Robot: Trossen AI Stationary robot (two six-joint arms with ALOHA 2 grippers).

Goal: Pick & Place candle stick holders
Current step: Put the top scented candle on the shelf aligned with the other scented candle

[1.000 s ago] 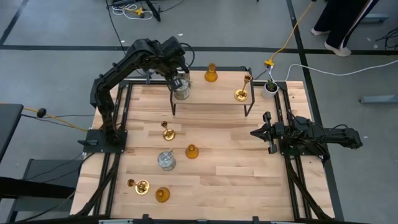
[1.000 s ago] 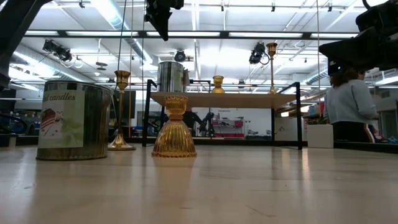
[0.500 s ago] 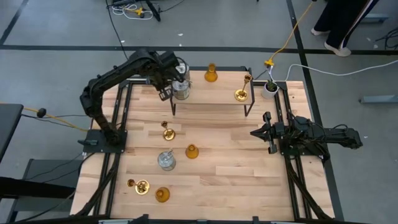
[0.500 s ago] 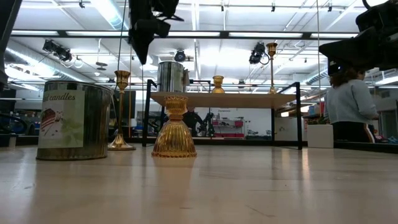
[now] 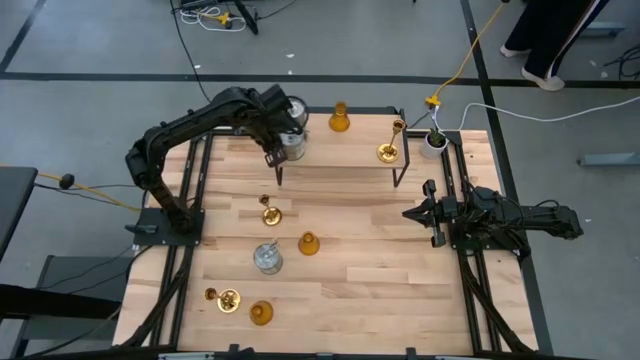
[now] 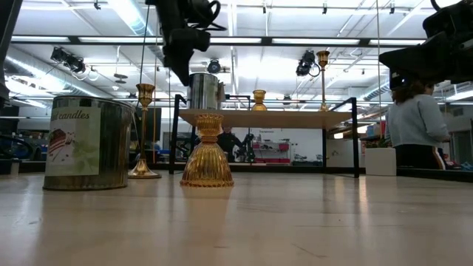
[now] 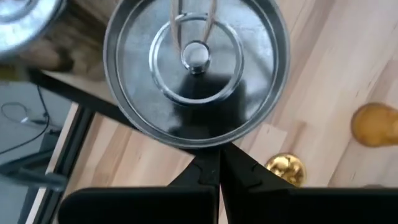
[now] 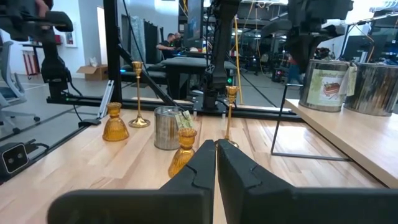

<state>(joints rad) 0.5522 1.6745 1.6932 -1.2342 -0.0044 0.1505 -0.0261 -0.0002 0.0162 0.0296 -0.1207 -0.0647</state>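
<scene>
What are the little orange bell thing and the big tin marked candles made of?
The amber bell-shaped holder looks like ribbed, see-through tinted glass, as light glows through it. The silvery cylinder looks like shiny metal with a paper label.

I'm seeing ceiling lights (image 6: 140, 21) glaring over the workshop while a yellow cable (image 5: 478, 42) is trailing across grey floor (image 5: 90, 40).

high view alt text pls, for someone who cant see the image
Seen from above, the left end effector hovers beside a silvery cylinder holder on a raised wooden shelf, which also carries an amber holder and a brass holder. Five more holders stand on the wooden table; the right end effector rests at its right edge.
</scene>
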